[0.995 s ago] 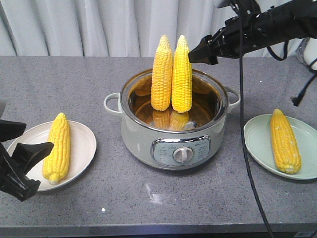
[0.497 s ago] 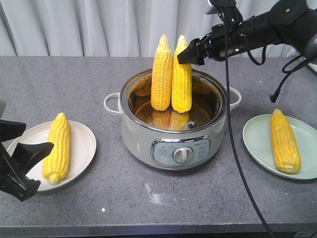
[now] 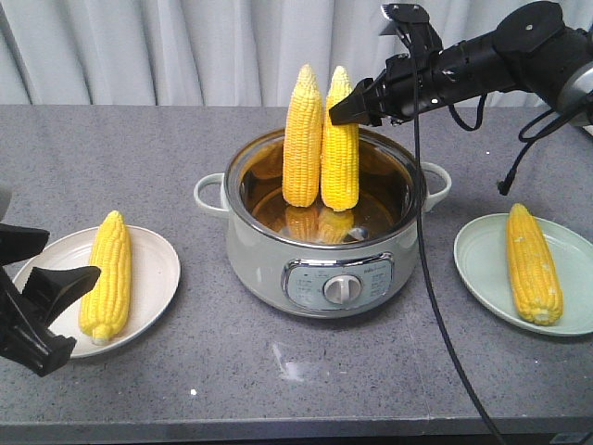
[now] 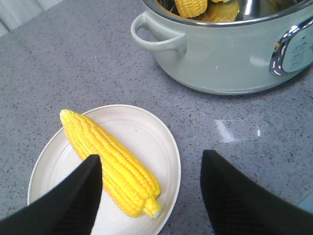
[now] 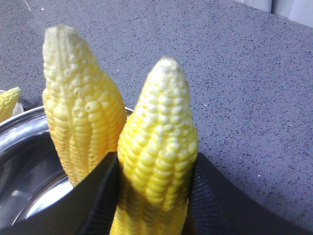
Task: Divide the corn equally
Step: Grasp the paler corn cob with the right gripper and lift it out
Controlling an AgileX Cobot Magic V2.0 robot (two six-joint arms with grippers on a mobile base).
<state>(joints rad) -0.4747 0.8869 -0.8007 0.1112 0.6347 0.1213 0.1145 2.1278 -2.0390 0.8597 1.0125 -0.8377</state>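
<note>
front: the right tool [image 3: 339, 111] has moved in to the right-hand cob [image 3: 340, 153] standing in the pot [image 3: 324, 250]. left wrist: left tool [image 4: 151, 159] gapes idle above the plated cob [image 4: 110, 161]. right wrist: fingers [image 5: 100, 196] flank that cob; grip unclear, lift likely next.

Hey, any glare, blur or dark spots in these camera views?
Front view: sharp; light glints on the table, pot interior mirrors the corn. Left wrist view: same table glint. Right wrist view: nearest corn slightly soft, right gripper's fingers underexposed black.
</note>
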